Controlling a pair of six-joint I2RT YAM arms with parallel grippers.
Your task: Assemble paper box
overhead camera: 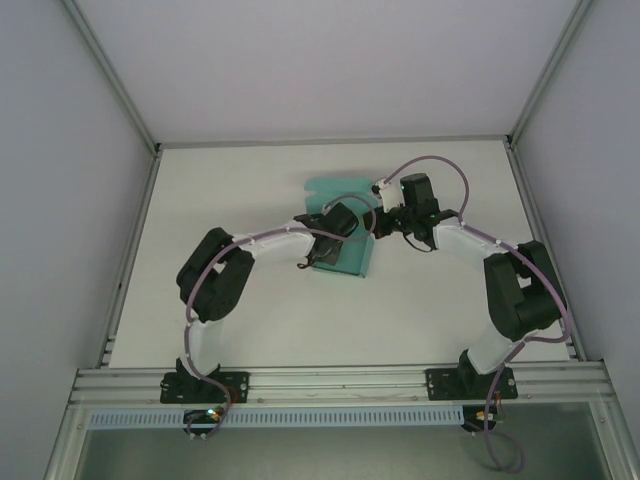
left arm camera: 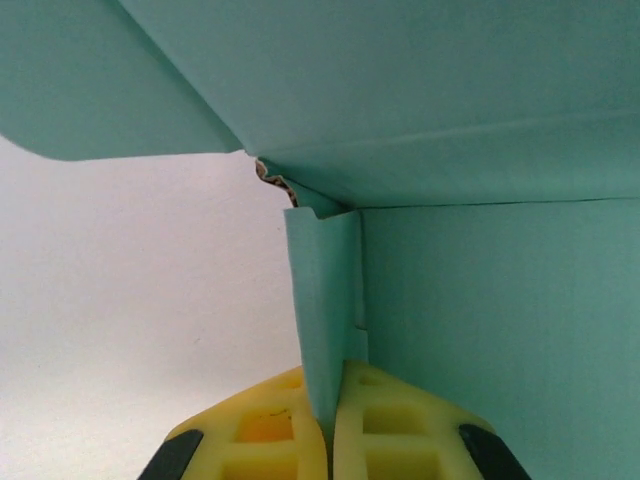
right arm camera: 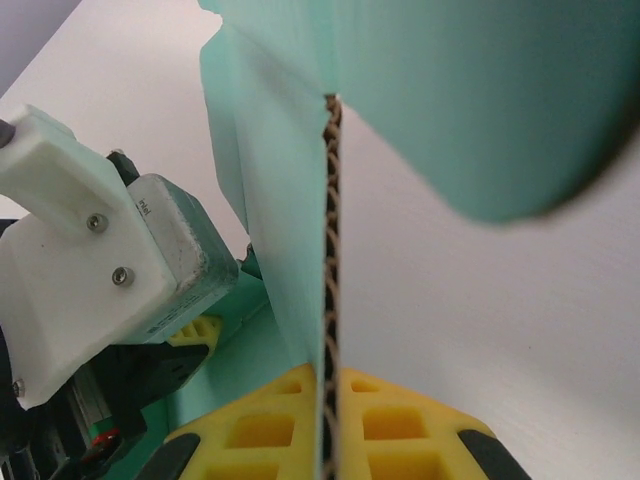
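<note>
Since the paper box [overhead camera: 345,262] sits a little beyond the middle of the surface [overhead camera: 250,320], closer to the far edge than the near one and with its long side running near to far, it lies right between my two claws. My left claw [left arm camera: 330,430] is pinched shut on a thin upright wall at the box's left side. My right claw [right arm camera: 328,420] is closed flat on an upright panel at its right side, and the wavy core of that edge shows. A rounded flap [overhead camera: 330,188] reaches toward the far edge. I judge the next fold depends on bringing those two walls square. My left wrist [right arm camera: 90,270] sits just beside the right claw, so room is tight there. Elsewhere bare surface lies all round.
</note>
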